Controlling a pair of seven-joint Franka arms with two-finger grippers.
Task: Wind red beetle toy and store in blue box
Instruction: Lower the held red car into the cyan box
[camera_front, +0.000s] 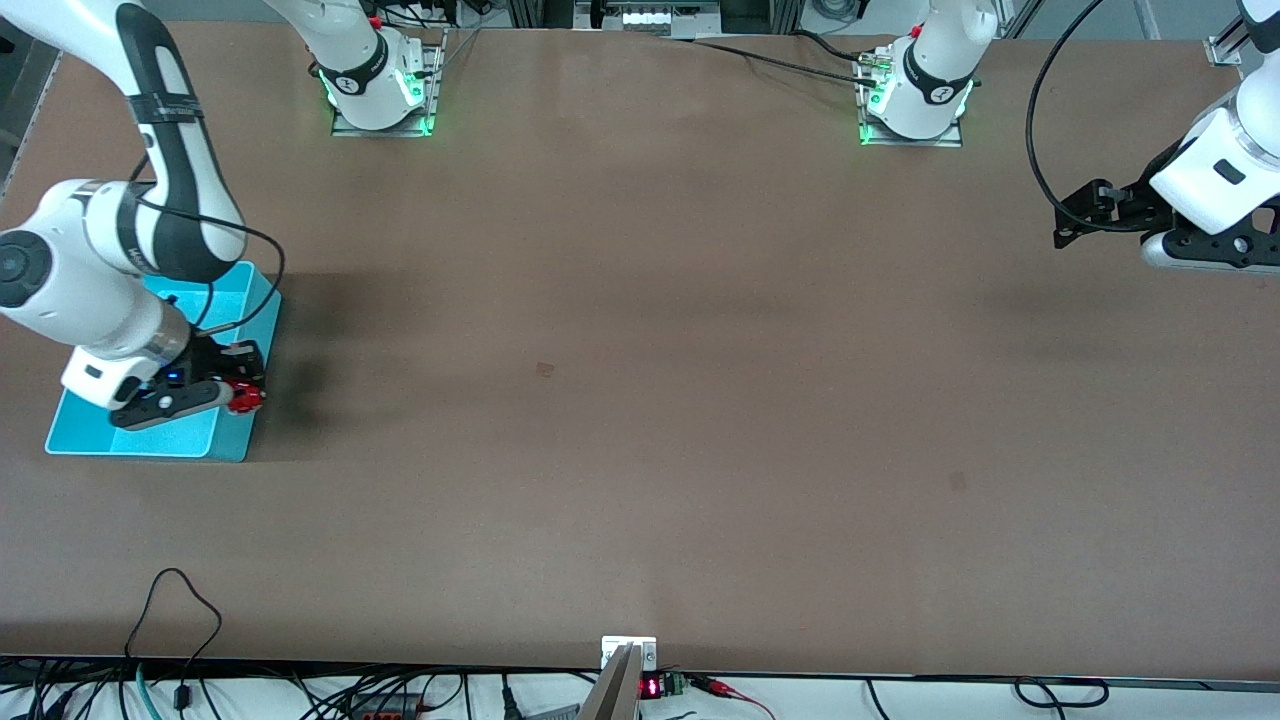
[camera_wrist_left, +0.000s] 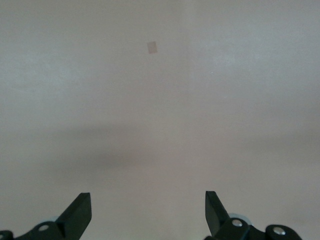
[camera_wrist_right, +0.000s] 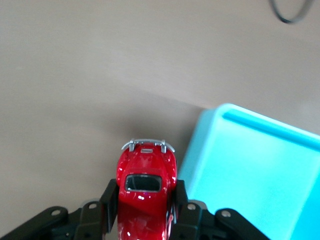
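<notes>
The red beetle toy (camera_wrist_right: 145, 187) is shiny, round-backed, with a silver bumper. The right end effector (camera_wrist_right: 145, 200) squeezes its sides, up over the blue box's (camera_front: 150, 432) rim. The left end effector (camera_wrist_left: 148, 212) waits wide open over the bare worktop (camera_front: 640, 400).

A robotics lab was indicated: two white arms were bolted on metal base plates (camera_front: 381, 122) lit by green LEDs, on a wide brown table (camera_front: 640, 400). Loose cables (camera_front: 180, 620) and a small red-digit display (camera_front: 650, 687) were seen along its edge.
</notes>
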